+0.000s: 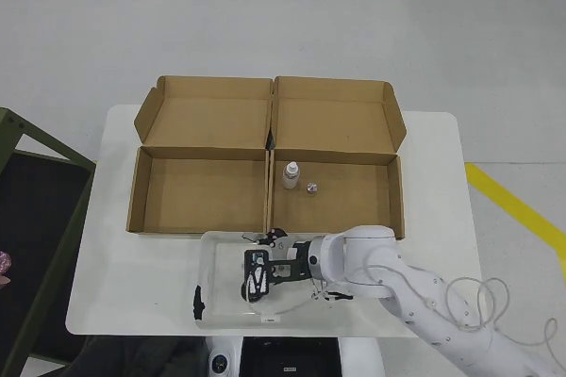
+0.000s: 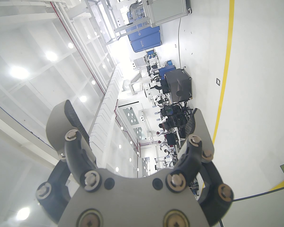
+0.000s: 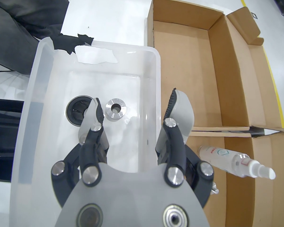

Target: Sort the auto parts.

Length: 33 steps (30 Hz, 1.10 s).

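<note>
The right gripper's fingers (image 3: 179, 105) are spread wide with nothing between them. One tip hangs just above the gap between the two parts in the clear plastic bin (image 3: 156, 55), and the other is over the bin's wall on the box side. The right gripper (image 3: 135, 96) itself hovers low over the bin, roughly at its middle.

On the bin floor a silver bushing (image 3: 115, 109) stands with its bore facing up. Just beside it, towards the bin's outer wall, is a black air vent. The two are close together, though I can't tell whether they touch.

This looks to me like the approach to a pick, with nothing gripped yet. The bushing seems the likelier target. The next move would need the open jaws shifted to straddle it, then lowered and closed without knocking the air vent.

Beyond the bin sit two open cardboard boxes, side by side. The left cardboard box (image 1: 203, 193) holds nothing. The right cardboard box (image 1: 358, 198) has a white spray bottle (image 1: 291, 174) standing near its inner wall, and a small metal part (image 1: 311, 188) just beside the bottle.

The left gripper (image 2: 132, 109) is well away from the bin, pointing out into the room, with its fingers apart and empty.
</note>
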{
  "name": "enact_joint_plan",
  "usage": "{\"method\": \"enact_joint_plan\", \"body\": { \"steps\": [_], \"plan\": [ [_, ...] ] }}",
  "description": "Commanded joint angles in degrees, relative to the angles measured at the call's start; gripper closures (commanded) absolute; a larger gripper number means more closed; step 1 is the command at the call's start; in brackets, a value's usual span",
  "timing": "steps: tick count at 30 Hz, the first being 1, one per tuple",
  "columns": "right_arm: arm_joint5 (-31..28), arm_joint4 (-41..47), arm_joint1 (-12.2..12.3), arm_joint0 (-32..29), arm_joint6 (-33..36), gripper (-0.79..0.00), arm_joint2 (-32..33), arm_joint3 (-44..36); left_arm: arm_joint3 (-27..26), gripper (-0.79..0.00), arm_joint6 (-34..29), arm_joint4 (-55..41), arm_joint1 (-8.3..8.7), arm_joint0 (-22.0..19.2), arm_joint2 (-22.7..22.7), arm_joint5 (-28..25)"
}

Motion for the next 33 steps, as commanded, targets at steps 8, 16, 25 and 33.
{"method": "enact_joint_plan", "body": {
  "steps": [8, 16, 25, 33],
  "plan": [
    [0.05, -0.9, -1.3, 1.79, 0.54, -0.385, -3.64, 2.81, 0.0, -0.785, 0.0, 0.0, 0.0, 0.0, 0.0, 0.0],
    [0.22, -1.46, -2.15, 2.72, 0.99, -0.382, -5.34, 5.58, 0.0, -0.785, 0.0, 0.0, 0.0, 0.0, 0.0, 0.0],
    [0.3, -1.43, -2.7, 3.08, 0.86, -0.379, -5.65, 7.92, 0.0, -0.785, 0.0, 0.0, 0.0, 0.0, 0.0, 0.0],
    [-0.4, -1.04, -3.0, 3.44, 1.19, -0.382, -5.51, 9.73, 0.0, -0.785, 0.0, 0.0, 0.0, 0.0, 0.0, 0.0]
  ]
}}
